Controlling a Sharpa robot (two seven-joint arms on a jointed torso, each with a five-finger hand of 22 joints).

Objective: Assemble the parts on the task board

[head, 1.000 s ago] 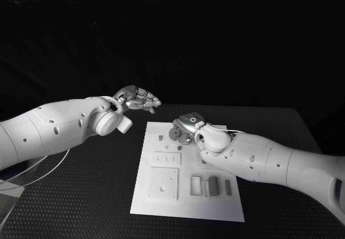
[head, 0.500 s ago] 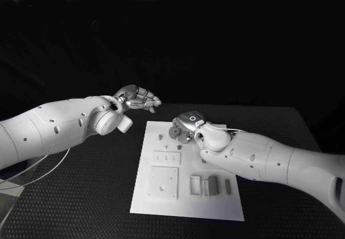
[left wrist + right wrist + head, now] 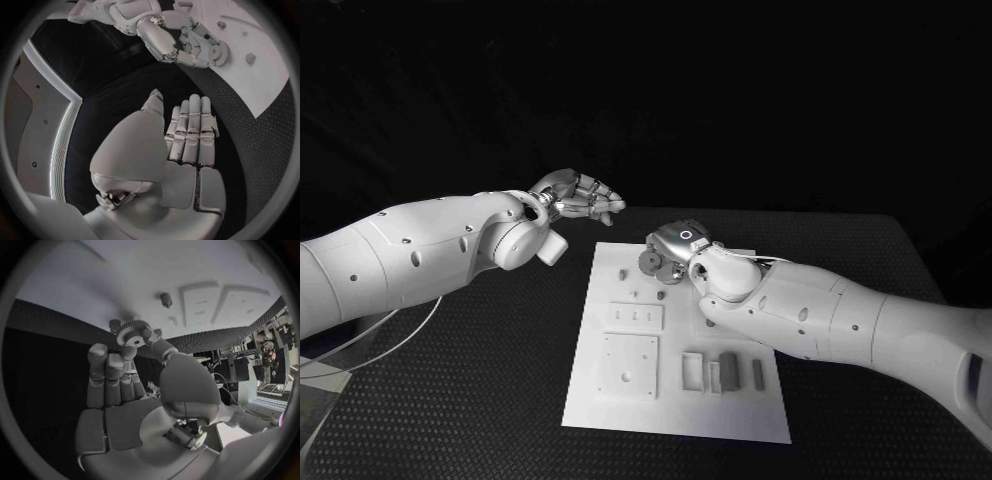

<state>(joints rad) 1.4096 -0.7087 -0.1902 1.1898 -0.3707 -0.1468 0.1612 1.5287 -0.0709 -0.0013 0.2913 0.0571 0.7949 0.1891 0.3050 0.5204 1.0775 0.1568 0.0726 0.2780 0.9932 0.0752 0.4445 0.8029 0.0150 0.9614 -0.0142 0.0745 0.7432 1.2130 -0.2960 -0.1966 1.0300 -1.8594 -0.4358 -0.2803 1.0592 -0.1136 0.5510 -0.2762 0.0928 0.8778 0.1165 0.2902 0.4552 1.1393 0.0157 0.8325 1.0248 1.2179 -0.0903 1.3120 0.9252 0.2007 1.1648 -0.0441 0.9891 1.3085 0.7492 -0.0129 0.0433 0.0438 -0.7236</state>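
The white task board [image 3: 678,415] lies in the middle of the black table. My right hand [image 3: 678,252] hovers over the board's far end and pinches a small toothed gear [image 3: 651,263] between thumb and fingers. In the right wrist view the gear [image 3: 132,333] sits at the fingertips of the right hand [image 3: 125,390], close above the board, near an upright peg [image 3: 165,299]. My left hand [image 3: 583,198] is raised beyond the board's far left corner. Its fingers [image 3: 190,130] lie straight and side by side, holding nothing. From that wrist I also see the right hand [image 3: 178,45] with the gear [image 3: 219,51].
On the board lie a small plate with holes [image 3: 636,317], a larger square plate [image 3: 629,367], and four narrow blocks [image 3: 723,371] at the near end. Two small pegs [image 3: 656,296] stand near the far end. Black table surface [image 3: 488,390] flanks the board.
My right hand with the gear has edged slightly toward the board's far end. The left hand has barely moved.
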